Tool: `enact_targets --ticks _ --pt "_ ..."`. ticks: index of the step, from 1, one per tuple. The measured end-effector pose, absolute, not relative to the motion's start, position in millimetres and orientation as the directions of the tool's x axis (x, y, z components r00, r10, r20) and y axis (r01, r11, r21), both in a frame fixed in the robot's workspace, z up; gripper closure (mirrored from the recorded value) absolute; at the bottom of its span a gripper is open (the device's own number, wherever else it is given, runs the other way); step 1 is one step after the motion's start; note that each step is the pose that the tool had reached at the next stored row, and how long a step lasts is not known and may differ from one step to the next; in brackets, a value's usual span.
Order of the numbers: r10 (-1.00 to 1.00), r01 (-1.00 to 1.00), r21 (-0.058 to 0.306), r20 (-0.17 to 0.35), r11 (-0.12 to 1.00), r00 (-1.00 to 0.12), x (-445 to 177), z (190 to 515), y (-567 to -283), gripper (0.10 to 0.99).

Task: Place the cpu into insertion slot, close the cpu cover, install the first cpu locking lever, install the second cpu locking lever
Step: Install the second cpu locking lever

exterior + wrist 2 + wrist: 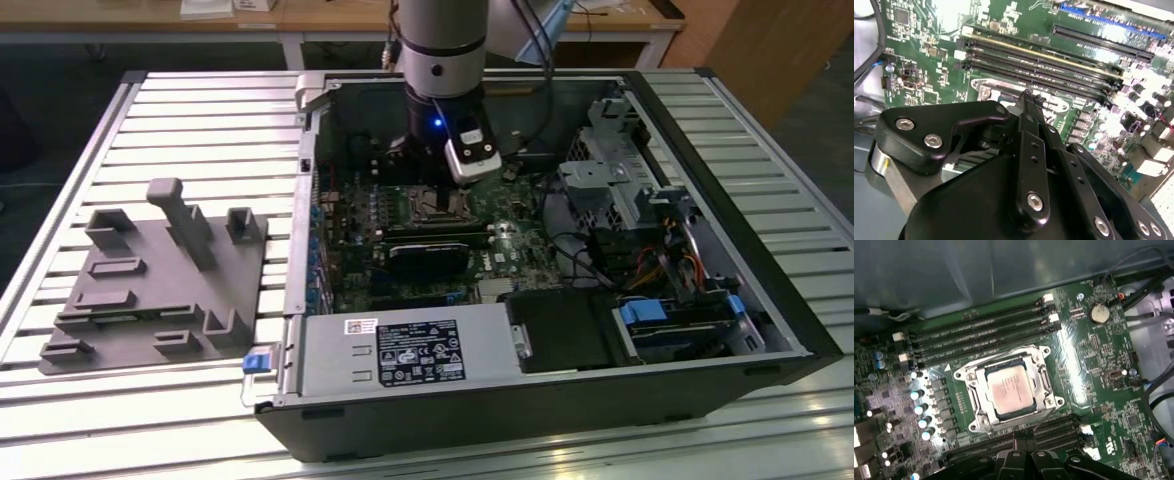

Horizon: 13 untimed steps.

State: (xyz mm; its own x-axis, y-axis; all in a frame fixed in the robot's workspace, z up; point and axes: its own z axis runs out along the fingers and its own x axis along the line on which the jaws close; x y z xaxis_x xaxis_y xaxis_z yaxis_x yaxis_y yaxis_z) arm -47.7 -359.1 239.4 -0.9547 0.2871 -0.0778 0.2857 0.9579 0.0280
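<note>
The cpu, a small square chip with a silvery-tan top, lies flat in the insertion slot on the green motherboard. The cpu cover, a grey metal frame, stands open at the socket's edge near the gripper, leaving the chip uncovered. I cannot tell whether the thin locking levers along the socket's edges are latched. My gripper hangs above the board just beside the socket, its black fingers pressed together with nothing between them. In the exterior view the gripper is inside the open computer case, over the socket.
Memory slots run on both sides of the socket. A black card and the power supply lie nearer in the case. A drive cage and cables stand at the exterior view's right. A grey fixture sits outside the case.
</note>
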Motion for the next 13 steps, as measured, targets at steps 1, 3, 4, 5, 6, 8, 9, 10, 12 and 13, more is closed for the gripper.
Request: enact_targets --ticks 1,3,4,5,6,8,9,10,12,13 --pt "0.284 0.283 0.029 -0.078 0.959 -0.956 -48.4 239.1 -359.6 0.980" --pt "0.272 0.271 0.030 -0.077 0.962 -0.959 -50.4 238.2 -360.1 0.980" --pt "0.265 0.263 0.030 -0.077 0.964 -0.961 -51.4 237.7 -360.2 0.980" --pt "0.257 0.255 0.030 -0.077 0.966 -0.963 -52.2 237.2 -360.3 0.980" --pt "0.249 0.247 0.030 -0.077 0.969 -0.965 -53.0 236.7 -360.5 0.980" --pt "0.232 0.230 0.030 -0.077 0.973 -0.970 -54.5 235.5 -360.8 0.980" --pt "0.224 0.222 0.030 -0.077 0.975 -0.972 -55.2 234.9 -361.0 0.980" --pt "0.216 0.214 0.030 -0.077 0.976 -0.973 -56.0 234.2 -361.2 0.980" --pt "0.202 0.201 0.030 -0.077 0.979 -0.976 -57.1 232.8 -361.8 0.980" --pt "0.197 0.195 0.030 -0.077 0.980 -0.977 -57.6 232.0 -362.1 0.980"
